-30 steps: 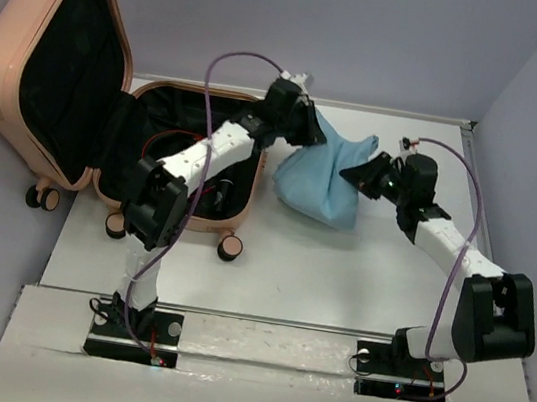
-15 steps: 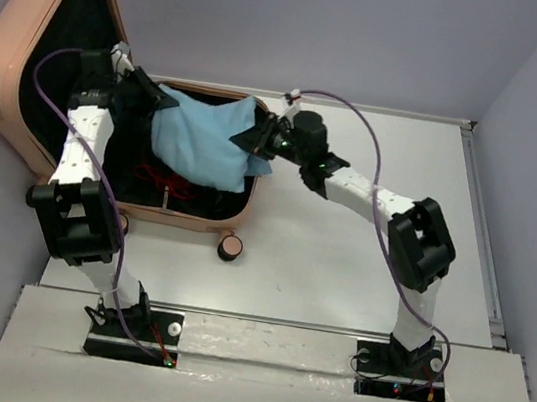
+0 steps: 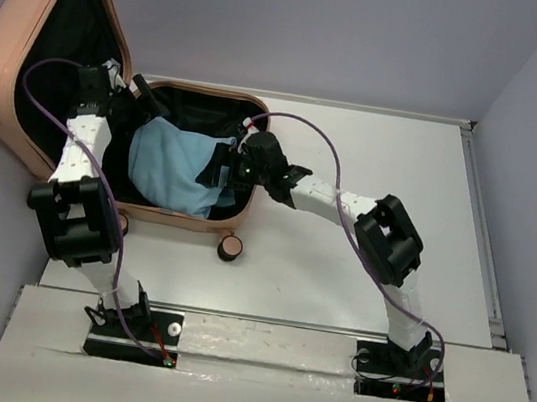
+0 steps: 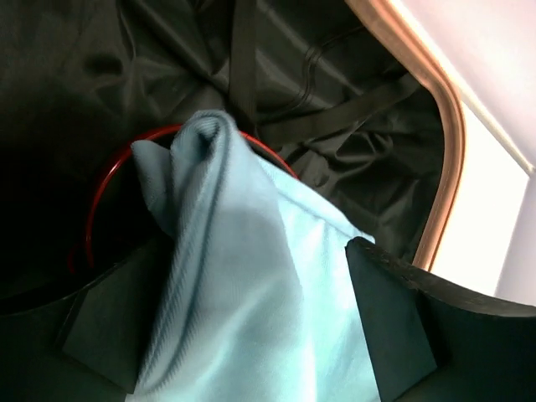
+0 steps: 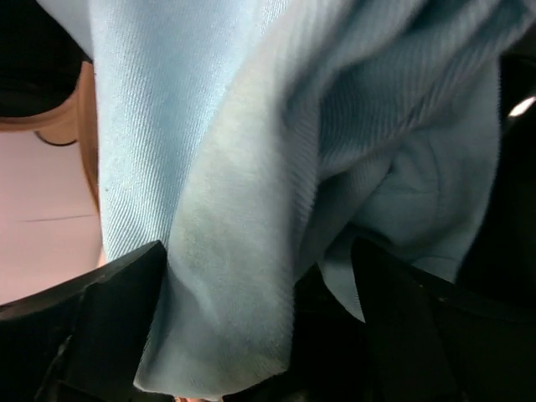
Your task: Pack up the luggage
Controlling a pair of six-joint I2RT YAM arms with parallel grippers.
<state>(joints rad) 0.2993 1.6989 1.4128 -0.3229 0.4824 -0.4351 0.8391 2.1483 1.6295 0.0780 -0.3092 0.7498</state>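
Open pink suitcase at 10 o'clock on table, w/ blue cloth inside, released by left gripper & right gripper at opposite ends.

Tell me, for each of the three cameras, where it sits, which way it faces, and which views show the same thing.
Top external: above and behind the bases, looking down at the luggage and both arms.
Left wrist: on the left pincer, facing the black lining; its fingers flank the blue cloth.
Right wrist: on the right pincer, filled by cloth, fingers at the bottom.
All three show the cloth.
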